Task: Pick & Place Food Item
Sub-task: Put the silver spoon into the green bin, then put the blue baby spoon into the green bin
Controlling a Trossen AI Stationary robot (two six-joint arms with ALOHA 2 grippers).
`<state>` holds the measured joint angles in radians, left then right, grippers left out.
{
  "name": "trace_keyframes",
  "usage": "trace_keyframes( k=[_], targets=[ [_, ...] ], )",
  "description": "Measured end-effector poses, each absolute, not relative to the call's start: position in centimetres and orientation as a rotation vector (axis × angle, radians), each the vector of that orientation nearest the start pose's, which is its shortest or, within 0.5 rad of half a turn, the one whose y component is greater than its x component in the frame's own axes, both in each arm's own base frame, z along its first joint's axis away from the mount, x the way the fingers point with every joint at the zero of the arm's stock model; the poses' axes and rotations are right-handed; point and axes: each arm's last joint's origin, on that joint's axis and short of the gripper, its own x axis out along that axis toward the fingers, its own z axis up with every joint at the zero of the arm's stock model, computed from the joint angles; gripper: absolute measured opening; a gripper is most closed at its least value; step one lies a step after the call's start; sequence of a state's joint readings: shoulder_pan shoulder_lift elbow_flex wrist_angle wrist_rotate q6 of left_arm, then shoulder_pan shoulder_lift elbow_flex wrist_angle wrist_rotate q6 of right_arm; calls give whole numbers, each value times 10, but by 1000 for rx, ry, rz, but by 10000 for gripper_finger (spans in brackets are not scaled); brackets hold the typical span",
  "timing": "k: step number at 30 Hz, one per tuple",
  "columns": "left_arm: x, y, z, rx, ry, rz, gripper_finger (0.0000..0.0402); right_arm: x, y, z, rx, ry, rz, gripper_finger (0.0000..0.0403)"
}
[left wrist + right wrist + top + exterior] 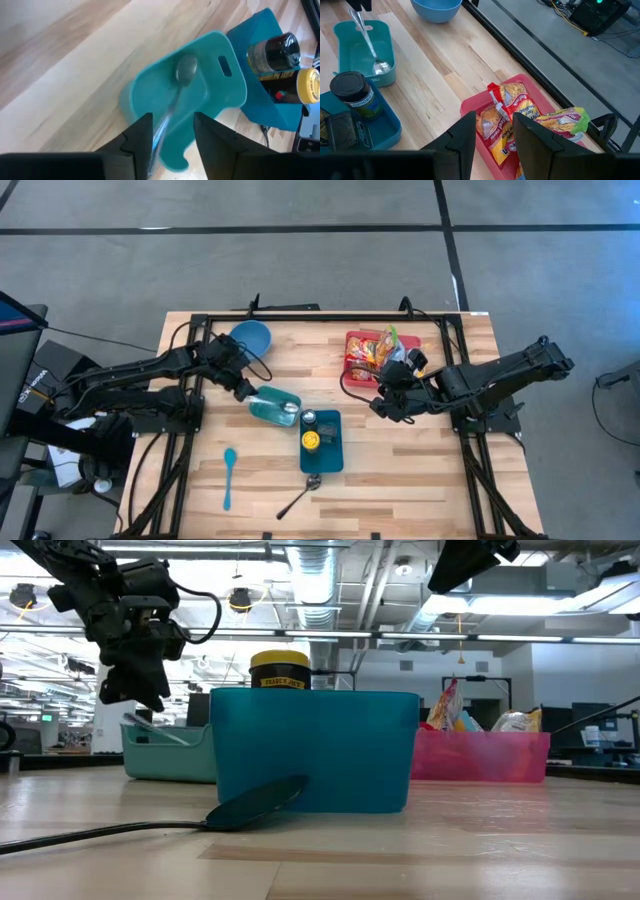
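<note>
Food packets (512,122) lie in red tray (357,360), far right of table; none lifted, none placed. Near edge: black spoon (300,497), blue spoon (229,472), both loose. Centre: blue bin (328,450) holding yellow-lidded jar (311,441). Left of it, teal container (270,408); metal spoon (182,75) leans inside, left gripper (248,393) above handle, fingers parted, about to grasp it. Right gripper (388,402) beside red tray, fingers parted, empty. Far: blue bowl (250,337). Judgement: food transfer not begun.

Crinkly red-and-orange snack packets (505,117) – one green-topped (563,120) – lie heaped in the shallow pink plastic tray (470,106) at the table's far edge.
</note>
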<state>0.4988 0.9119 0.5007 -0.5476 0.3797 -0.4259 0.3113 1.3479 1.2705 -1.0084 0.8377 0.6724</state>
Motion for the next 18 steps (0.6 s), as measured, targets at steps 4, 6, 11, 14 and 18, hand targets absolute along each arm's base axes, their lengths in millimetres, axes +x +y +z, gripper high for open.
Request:
trace_keyframes(
  k=[4, 6, 11, 14, 18],
  targets=[
    [149, 69, 194, -786, 811, 308, 149, 246, 56, 325, 16, 701, -738, 122],
    [150, 70, 195, -780, 797, 306, 152, 246, 57, 325, 17, 701, -738, 122],
    [151, 70, 195, -777, 789, 304, 147, 246, 57, 325, 16, 701, -738, 122],
    [151, 70, 195, -782, 789, 292, 138, 246, 57, 325, 14, 702, -737, 122],
    [151, 69, 196, -792, 785, 264, 119, 246, 56, 325, 13, 703, -738, 122]
  ],
)
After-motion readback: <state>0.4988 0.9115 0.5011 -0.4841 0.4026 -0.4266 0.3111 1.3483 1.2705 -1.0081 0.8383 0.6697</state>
